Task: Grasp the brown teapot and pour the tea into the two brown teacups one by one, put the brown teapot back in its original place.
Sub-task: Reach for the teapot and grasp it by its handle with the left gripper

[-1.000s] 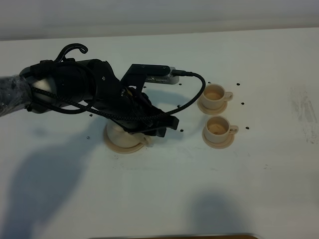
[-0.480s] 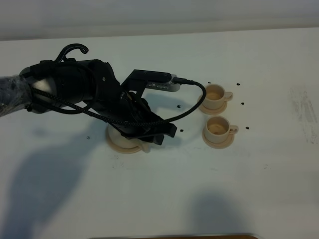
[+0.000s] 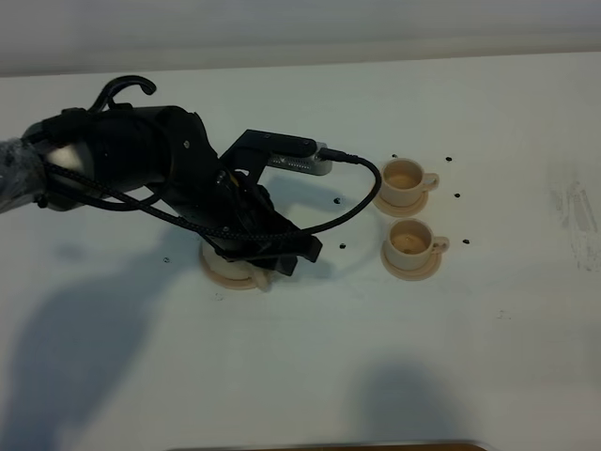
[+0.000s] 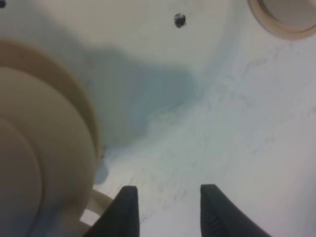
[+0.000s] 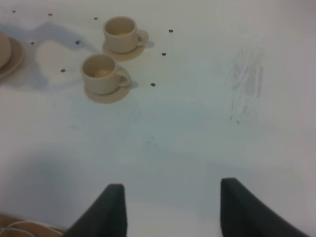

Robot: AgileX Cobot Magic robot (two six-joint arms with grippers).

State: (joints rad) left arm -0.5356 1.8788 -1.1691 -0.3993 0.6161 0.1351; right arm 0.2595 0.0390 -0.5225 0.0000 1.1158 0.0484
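Teapot (image 4: 44, 163) is sitting on its saucer (image 3: 216, 273), well apart from the cups (image 3: 407, 241). Left gripper (image 4: 168, 188) is hovering right by it, jaws partly apart with only bare table showing between the tips, handle (image 4: 101, 201) lying just outside one finger. Right gripper (image 5: 172, 183) is hanging wide, holding nothing. I'm guessing glazed ceramic: stiff, slick, chips easily, heavier with tea sloshing inside. I'd be going for the loop handle, not the round body.

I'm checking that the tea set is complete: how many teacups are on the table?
2. The far cup and the near cup stand close together, to the right of the black arm. The arm could hide another cup beneath it.
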